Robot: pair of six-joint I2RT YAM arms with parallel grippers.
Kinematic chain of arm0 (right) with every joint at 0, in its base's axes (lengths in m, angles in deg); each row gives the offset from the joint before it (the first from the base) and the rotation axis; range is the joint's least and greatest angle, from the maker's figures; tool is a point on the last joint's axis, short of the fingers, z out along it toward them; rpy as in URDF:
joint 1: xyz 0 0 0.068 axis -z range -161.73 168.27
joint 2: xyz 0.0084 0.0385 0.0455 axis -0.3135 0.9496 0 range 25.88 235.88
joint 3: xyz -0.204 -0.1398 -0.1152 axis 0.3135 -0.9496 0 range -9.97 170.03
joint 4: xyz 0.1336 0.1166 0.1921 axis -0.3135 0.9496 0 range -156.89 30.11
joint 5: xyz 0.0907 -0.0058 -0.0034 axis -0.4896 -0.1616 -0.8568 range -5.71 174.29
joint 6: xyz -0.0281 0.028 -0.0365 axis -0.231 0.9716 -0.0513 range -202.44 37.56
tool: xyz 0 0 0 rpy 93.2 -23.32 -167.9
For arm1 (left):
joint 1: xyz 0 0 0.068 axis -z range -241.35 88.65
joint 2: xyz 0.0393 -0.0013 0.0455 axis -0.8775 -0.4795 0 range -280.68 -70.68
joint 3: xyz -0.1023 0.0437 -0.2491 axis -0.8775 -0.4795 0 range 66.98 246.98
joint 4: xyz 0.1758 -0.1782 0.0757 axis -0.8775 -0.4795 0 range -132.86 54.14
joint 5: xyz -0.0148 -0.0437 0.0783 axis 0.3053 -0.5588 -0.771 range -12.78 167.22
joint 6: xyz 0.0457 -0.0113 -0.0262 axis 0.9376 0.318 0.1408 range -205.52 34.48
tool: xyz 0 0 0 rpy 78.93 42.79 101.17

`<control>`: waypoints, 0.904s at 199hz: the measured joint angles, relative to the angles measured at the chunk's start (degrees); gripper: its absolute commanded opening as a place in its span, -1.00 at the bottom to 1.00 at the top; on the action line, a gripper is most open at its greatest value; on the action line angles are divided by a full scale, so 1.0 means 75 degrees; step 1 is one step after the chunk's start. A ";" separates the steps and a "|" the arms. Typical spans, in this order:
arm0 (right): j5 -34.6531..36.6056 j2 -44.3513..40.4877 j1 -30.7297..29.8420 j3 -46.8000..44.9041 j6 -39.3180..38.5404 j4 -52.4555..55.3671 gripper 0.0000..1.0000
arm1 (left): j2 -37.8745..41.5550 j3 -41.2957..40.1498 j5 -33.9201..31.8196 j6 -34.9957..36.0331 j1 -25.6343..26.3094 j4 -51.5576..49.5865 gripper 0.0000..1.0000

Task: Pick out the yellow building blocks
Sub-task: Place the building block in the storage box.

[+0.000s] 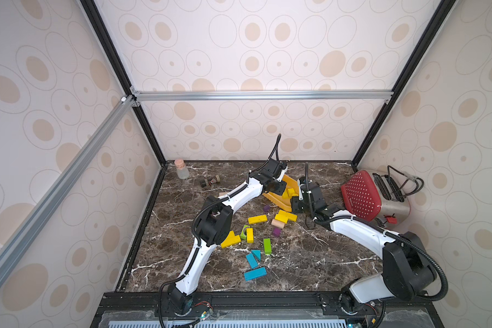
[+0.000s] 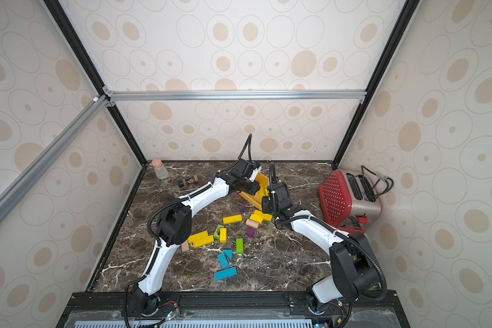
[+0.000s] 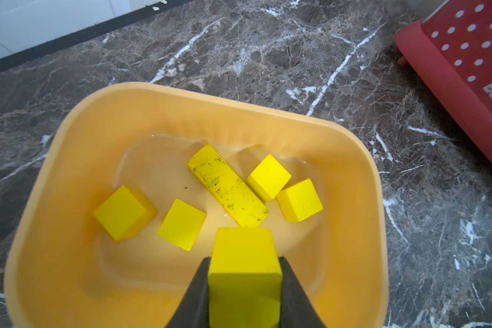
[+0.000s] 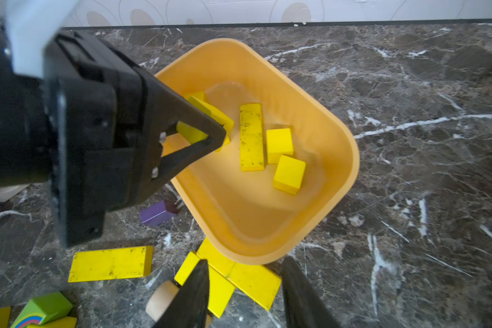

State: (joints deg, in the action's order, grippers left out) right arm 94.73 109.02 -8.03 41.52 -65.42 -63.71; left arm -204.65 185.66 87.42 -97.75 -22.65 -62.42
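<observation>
Clamped in the left gripper (image 3: 245, 259), a yellow block (image 3: 243, 281) hangs over the tub (image 3: 54, 170), where five more lie; others sit on the table (image 4: 409, 142) beside it. Jaws should part low and centred, lest it bounce out. Right gripper (image 4: 246, 261) hovers empty, jaws apart.

Both top views: bright, even, diffuse light; the walls (image 1: 267, 51) read near white, no glare. Only soft, faint shadows on the marble table (image 1: 310, 261). Frame rails (image 1: 54, 181) splay toward the edges, a wide-angle distortion. Right wrist view: the left gripper (image 4: 215, 129) body, near the lens, is blurred. Left wrist view: sharp, faint sheen on the tub (image 3: 54, 184) floor
</observation>
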 measured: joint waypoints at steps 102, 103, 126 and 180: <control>0.0079 -0.0047 0.0277 -0.0227 -0.0096 -0.0315 -0.13 | -0.0577 0.0181 0.0326 -0.0286 0.0283 -0.0044 -0.85; 0.0079 -0.0047 0.0283 -0.0227 -0.0099 -0.0315 -0.13 | -0.0580 0.0184 0.0329 -0.0289 0.0286 -0.0044 -0.85; 0.0076 -0.0047 0.0358 -0.0245 -0.0117 -0.0326 -0.13 | -0.0673 0.0256 0.0443 -0.0391 0.0329 -0.0044 -0.71; 0.0041 -0.0047 0.0414 -0.0344 -0.0117 -0.0341 -0.13 | -0.0766 0.0388 0.0493 -0.0554 0.0344 -0.0052 0.04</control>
State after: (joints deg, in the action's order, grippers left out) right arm 95.03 108.67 -4.93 38.94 -66.30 -66.27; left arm -210.40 188.56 91.11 -101.90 -20.07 -62.82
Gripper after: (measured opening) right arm 0.437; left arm 0.480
